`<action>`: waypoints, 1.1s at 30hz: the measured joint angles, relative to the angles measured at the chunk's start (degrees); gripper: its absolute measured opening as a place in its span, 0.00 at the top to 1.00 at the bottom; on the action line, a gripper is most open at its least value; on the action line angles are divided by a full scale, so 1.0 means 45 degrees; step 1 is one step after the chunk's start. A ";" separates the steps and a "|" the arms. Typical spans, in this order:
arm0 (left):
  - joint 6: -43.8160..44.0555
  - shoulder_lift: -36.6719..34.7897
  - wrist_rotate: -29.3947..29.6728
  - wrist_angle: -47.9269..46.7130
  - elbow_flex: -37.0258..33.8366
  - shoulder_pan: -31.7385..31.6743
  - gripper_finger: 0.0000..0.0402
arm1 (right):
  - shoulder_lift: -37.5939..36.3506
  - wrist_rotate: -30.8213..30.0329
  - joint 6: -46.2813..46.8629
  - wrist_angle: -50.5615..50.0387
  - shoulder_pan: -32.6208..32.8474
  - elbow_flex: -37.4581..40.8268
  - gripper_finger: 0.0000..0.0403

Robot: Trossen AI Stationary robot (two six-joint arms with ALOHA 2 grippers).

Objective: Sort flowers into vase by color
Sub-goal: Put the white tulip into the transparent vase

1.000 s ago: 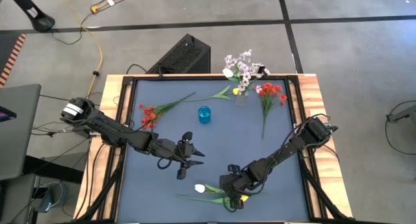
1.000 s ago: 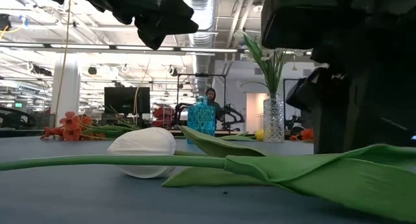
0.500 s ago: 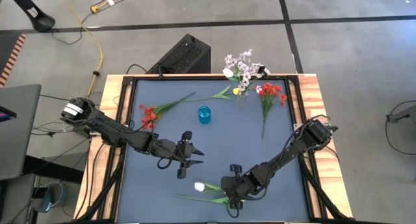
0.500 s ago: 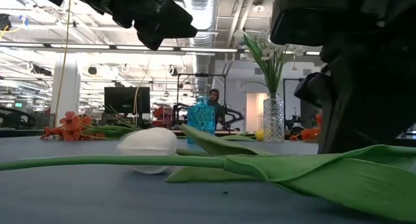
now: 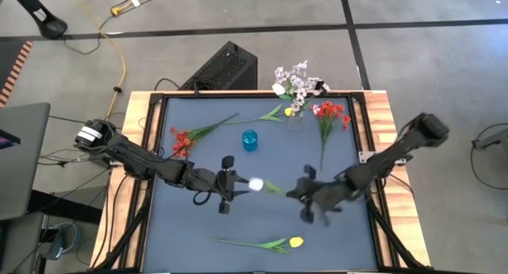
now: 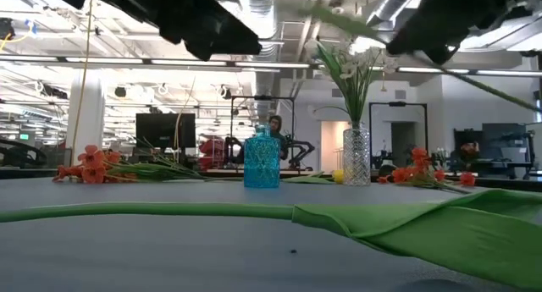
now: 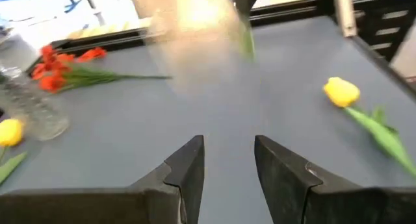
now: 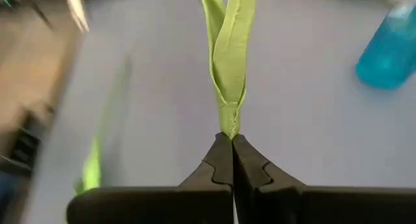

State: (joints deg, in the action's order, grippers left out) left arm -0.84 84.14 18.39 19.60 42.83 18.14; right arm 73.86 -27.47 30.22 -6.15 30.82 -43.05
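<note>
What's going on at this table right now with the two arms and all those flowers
The right gripper is shut on the stem of a white tulip and holds it above the middle of the table. The left gripper, open, waits close by the blossom. A yellow tulip lies near the front edge, red flowers lie farther back, and a clear vase already holds flowers.

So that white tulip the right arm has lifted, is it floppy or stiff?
Probably fairly stiff: the right gripper pinches the white tulip partway along the stem, yet the bloom stays up above the table. It looks light, as that thin pinch carries it. The leaves may still flex.
</note>
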 joint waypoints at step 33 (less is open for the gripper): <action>-0.1119 0.0626 0.0648 0.0326 -0.0005 -0.0667 0.69 | -1.0353 0.1996 -0.5901 1.3087 -1.2527 0.8028 0.96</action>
State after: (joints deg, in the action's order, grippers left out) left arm -5.88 86.96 21.30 21.07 42.81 15.14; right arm 27.27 -18.49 3.67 52.74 -25.55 -6.92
